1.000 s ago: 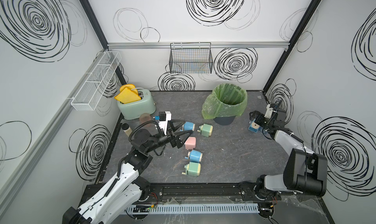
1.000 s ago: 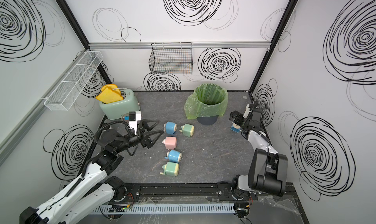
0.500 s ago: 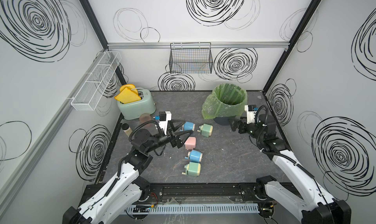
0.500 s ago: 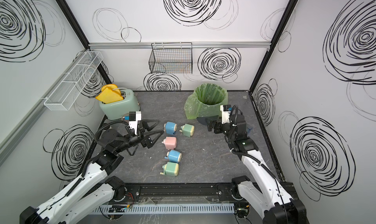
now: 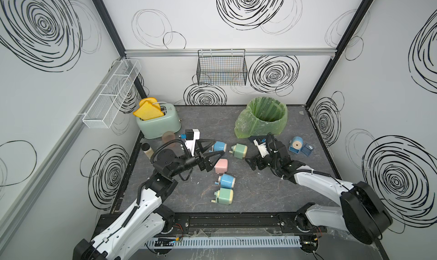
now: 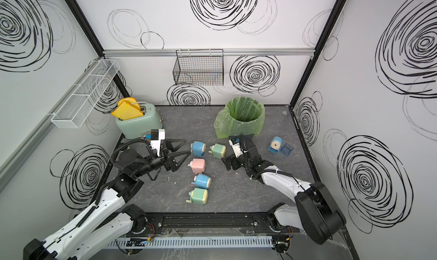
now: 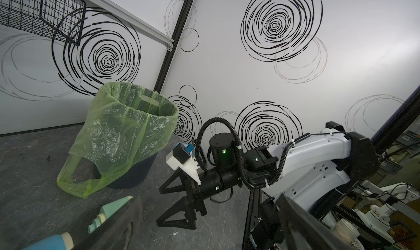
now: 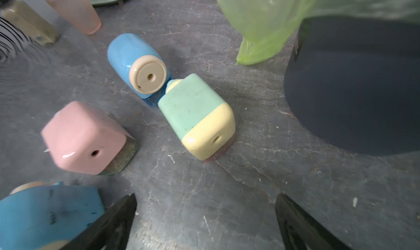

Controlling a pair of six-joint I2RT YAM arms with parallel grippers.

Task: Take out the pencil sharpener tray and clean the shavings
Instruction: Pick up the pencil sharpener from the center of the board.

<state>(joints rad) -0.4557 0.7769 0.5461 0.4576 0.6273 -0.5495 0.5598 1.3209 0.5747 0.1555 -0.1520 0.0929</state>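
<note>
Risk: crowding. Found left gripper [image 5: 218, 148] and right gripper [image 5: 250, 164] both spread wide, empty, flanking sharpener cluster [image 5: 221, 166] at frame centre; logged one detached tray [image 5: 307, 149] right of centre. Judged neighbours likely knocked, shavings spilled.

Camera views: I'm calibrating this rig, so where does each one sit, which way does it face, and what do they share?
Top views: high above the front rail, looking down and back over the table; left arm and right arm show.
Left wrist: on the left arm, facing across to the green-bagged bin and open right gripper; left fingers at the edge.
Right wrist: on the right arm, looking down at the green pencil sharpener; right fingers show.
Shared: both wrist views see the bin.
</note>
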